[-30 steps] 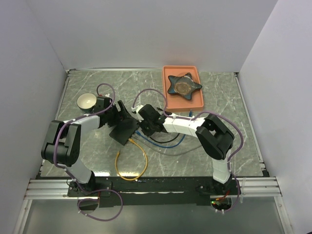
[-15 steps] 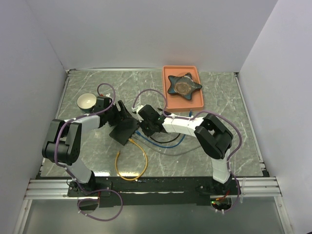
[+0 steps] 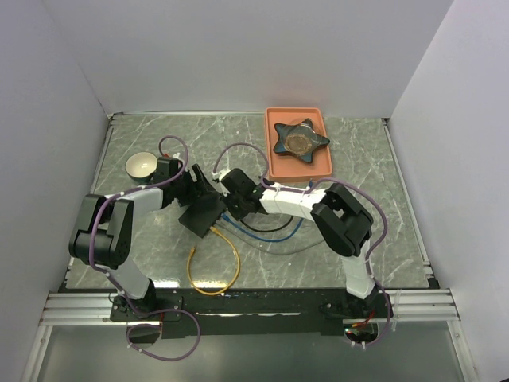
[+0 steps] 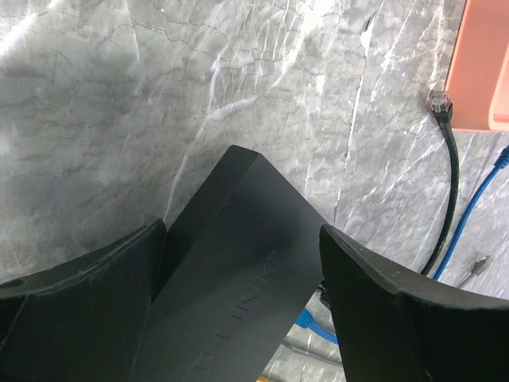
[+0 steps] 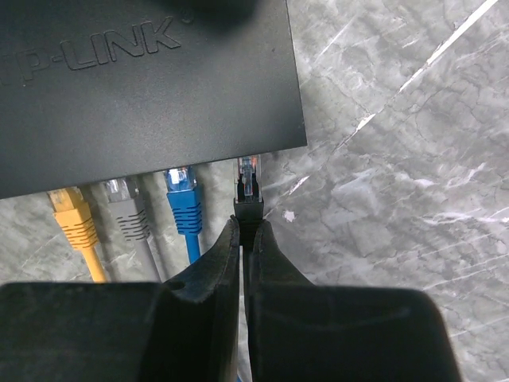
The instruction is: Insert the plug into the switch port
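Counts: two arms, two pincers. One flat black switch (image 5: 143,87) on the grey marbled surface (image 3: 135,135). Four plugs in a row at the switch edge facing the right pincer (image 5: 246,225): one yellow plug (image 5: 73,219), one grey plug (image 5: 123,208), one blue plug (image 5: 183,203), one black plug (image 5: 248,191). One orange tray (image 3: 312,165), one dark star-shaped object (image 3: 300,139) inside it, one small bowl (image 3: 129,165).

Right pincer: fingers pressed together on the black plug's boot. Holds the plug straight ahead of its tips, clear nose at the switch edge, beside the blue plug, at the end of the row away from the yellow. Switch port hidden under the switch's top face; depth of entry impossible to tell.

Left pincer (image 4: 242,231): fingers wide apart, switch between them, one finger along each side. Pressing or just clear: cannot tell.

View against view:
- Right wrist only: the four plugs side by side.
- Top only: the whole tray with the star-shaped object, off behind the right pincer. Bowl behind the left pincer, near its wrist. Yellow cable (image 3: 215,274) looped toward the arm bases. Black plug masked there by the right arm.
- Left wrist only: one loose plug (image 4: 440,103) on a black cable, well ahead of the left pincer, just beside the tray corner.
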